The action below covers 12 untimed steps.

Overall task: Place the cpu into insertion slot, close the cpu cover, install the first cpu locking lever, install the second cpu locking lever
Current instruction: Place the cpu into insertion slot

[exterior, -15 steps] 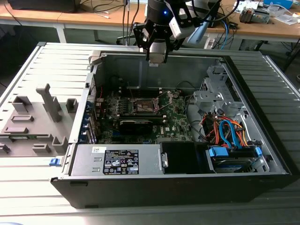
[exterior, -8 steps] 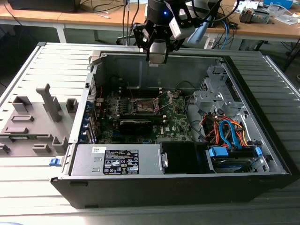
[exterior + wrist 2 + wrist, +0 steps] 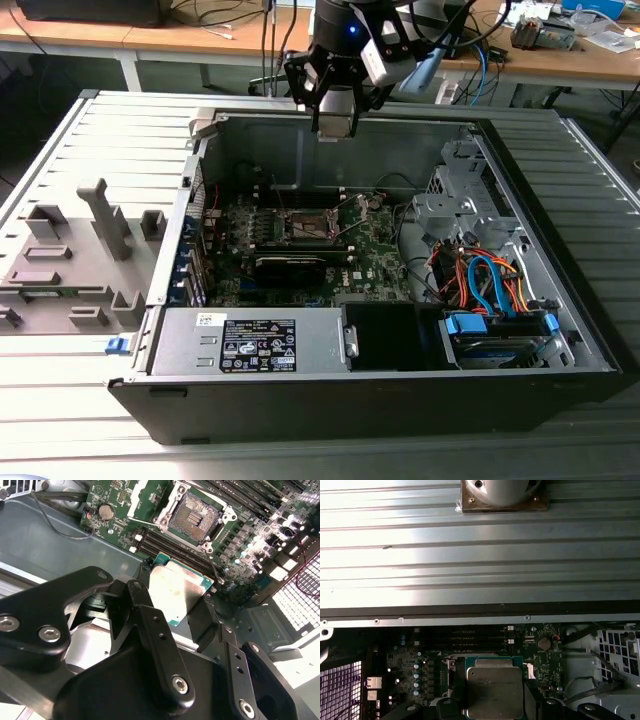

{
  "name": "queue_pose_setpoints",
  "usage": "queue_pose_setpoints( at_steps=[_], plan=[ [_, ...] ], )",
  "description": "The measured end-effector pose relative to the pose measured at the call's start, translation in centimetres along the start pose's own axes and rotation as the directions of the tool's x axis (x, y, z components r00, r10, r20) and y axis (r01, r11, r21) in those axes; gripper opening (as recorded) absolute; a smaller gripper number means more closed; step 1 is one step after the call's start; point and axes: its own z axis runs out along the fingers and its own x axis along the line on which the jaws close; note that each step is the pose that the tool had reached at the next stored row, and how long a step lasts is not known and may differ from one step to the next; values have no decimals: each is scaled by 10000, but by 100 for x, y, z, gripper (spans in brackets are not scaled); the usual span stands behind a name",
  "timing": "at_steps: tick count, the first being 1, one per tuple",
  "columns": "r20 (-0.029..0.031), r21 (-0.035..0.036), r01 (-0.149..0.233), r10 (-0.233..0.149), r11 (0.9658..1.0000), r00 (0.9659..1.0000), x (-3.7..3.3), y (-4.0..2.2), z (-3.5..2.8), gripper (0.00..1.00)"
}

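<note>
End effector (image 3: 335, 128) hangs over the back edge of the open black computer case (image 3: 380, 385), which lies on your grey ribbed metal table (image 3: 585, 190). Its two black fingers (image 3: 204, 622) are clamped on the small flat square cpu with the silver-grey metal top (image 3: 176, 592). In the second wrist view you have the chip pinched by two opposite edges, its green border peeking out at the corners. The first wrist view shows the same grip, with the cpu (image 3: 494, 690) held flat above the green motherboard (image 3: 410, 665).

Now look down at the target. The small square insertion slot with the brownish-dark centre and silver metal rim (image 3: 192, 515) sits on the board, well apart from the chip and below it. In the exterior view you can find the slot (image 3: 305, 225) near the middle of the motherboard (image 3: 375, 255), with the end effector high above it.

Its centre is bare and exposed, so nothing is seated and no plate lies over it. Exactly how the cpu cover stands, I cannot tell.

So by my reading you are in step one, chip in hand and not yet placed. Seating the cpu, closing the cover and both locking levers are all left to do.
</note>
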Motion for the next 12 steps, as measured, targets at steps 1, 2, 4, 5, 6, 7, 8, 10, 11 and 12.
queue_pose_setpoints(
  at_steps=[1, 2, 4, 5, 6, 7, 8, 10, 11, 12],
  plan=[
    [0, -1, 0, 0, 10000, 10000, 0, -2, 1, 55],
    [0, 0, 0, 0, 10000, 10000, 0, -3, 2, 55],
    [0, 0, 0, 0, 10000, 10000, 0, -8, 4, 55],
    [0, -1, 0, 0, 10000, 10000, 0, -9, 4, 55],
    [0, -1, 0, 0, 10000, 10000, 0, -10, 5, 55],
    [0, -1, 0, 0, 10000, 10000, 0, -12, 5, 55],
    [0, 0, 0, 0, 10000, 10000, 0, -13, 6, 55],
    [0, -1, 0, 0, 10000, 10000, -1, -17, 7, 55],
    [0, 0, 0, 0, 10000, 10000, 0, -19, 7, 55],
    [0, 0, 0, 0, 10000, 10000, -1, -21, 8, 55]
  ],
)
